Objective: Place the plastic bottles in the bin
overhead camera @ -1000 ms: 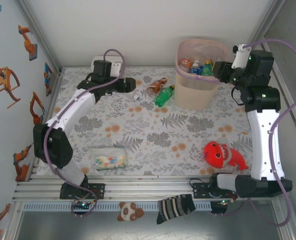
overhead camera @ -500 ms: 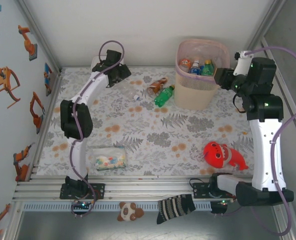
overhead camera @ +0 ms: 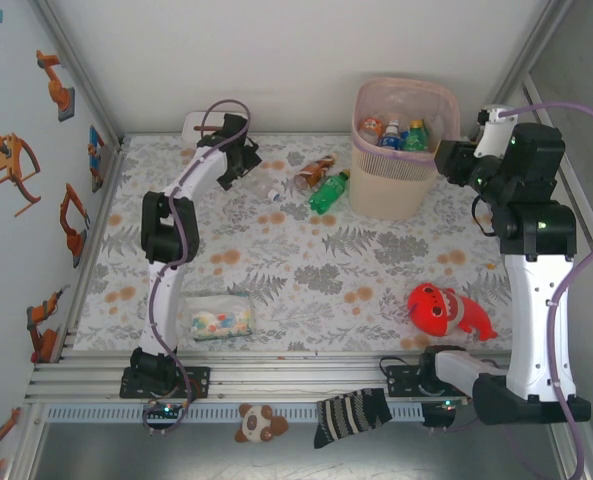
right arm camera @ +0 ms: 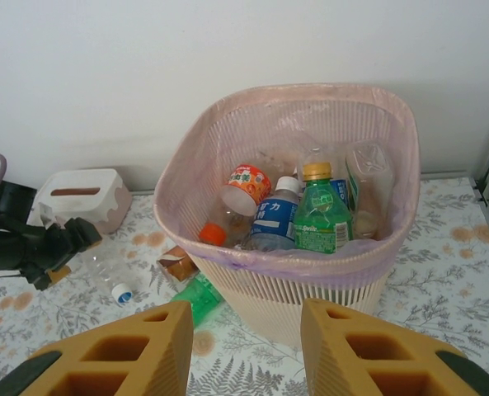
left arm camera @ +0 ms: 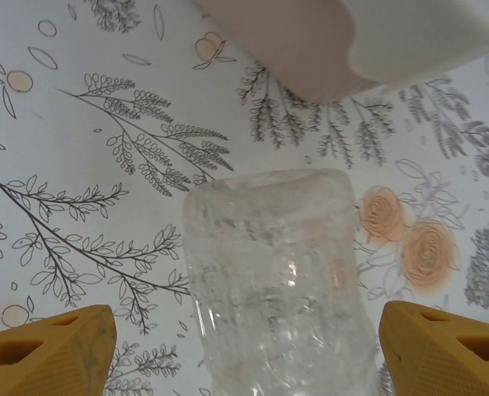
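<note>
Plastic bottles [right arm camera: 270, 219] are seen lying together inside the bin [right arm camera: 376, 264], which stands at the far right of the tabletop [overhead camera: 276, 270]. A green one with a yellow cap, one with a blue label and one with an orange label can be made out among them. The greater part of the task is judged to be done. Three bottles are left on the tabletop, to the left of the bin: a green bottle [overhead camera: 328, 192], a brown bottle [overhead camera: 314, 172] just beside it, and a clear bottle [left arm camera: 277, 280] further left, near the tissue box [right arm camera: 79, 198]. The clear bottle is straddled by the left fingers [left arm camera: 54, 346], which are held apart and are not touching it. The right fingers [right arm camera: 129, 346] are held apart beside the bin, with nothing between them.
</note>
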Controlling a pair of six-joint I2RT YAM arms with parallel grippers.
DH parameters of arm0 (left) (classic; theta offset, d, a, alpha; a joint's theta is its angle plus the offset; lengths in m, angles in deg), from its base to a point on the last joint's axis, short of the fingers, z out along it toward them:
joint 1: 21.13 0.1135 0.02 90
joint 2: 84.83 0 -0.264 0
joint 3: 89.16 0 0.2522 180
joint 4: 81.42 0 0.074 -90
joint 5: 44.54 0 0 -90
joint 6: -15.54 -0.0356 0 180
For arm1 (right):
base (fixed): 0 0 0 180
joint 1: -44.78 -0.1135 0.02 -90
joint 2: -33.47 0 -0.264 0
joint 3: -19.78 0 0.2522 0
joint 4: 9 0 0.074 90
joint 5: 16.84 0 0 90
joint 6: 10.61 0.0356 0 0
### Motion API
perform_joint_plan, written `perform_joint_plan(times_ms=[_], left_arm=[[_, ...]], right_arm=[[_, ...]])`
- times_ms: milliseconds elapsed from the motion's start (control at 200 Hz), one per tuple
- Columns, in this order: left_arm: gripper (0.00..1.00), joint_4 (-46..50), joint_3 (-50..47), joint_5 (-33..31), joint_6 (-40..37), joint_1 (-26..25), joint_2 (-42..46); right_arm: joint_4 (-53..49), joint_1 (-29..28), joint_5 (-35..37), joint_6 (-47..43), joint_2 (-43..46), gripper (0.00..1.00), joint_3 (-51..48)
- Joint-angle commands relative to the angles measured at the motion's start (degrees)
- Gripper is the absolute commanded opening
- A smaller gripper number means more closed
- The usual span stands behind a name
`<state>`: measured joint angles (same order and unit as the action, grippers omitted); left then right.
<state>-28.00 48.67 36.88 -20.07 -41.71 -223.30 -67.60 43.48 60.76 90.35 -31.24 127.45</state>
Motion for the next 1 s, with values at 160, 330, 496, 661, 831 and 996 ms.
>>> perform_joint_plan(times_ms=[160, 330, 496, 661, 831, 996], left_arm=[[0.79, 0.07, 2.04, 3.99, 3.88, 0.63, -4.31], [0.72, -0.64, 1.16, 4.62, 3.77, 0.63, -4.82], [0.68, -2.6, -1.63, 4.83, 3.76, 0.78, -3.3], [0.64, -5.57, -6.26, 4.64, 2.93, 0.96, 0.2], [0.62, -8.75, -11.35, 4.24, 0.17, 1.04, 5.24], [0.59, -18.01, -20.34, 6.42, -4.27, 1.07, 12.94]], right_arm=[[-0.71, 0.25, -0.24, 1.32, 1.23, 0.39, -1.23], [-0.54, 0.25, -0.43, 1.56, 1.69, 0.39, -1.91], [-0.18, 0.24, -0.75, 1.97, 2.04, 0.39, -2.49], [0.64, 0.21, -1.54, 2.8, 2.56, 0.38, -3.27], [2.87, 0.22, -3.53, 4.04, 3.52, 0.38, -4.76], [6.42, 0.25, -6.73, 5.72, 4.53, 0.38, -6.84]])
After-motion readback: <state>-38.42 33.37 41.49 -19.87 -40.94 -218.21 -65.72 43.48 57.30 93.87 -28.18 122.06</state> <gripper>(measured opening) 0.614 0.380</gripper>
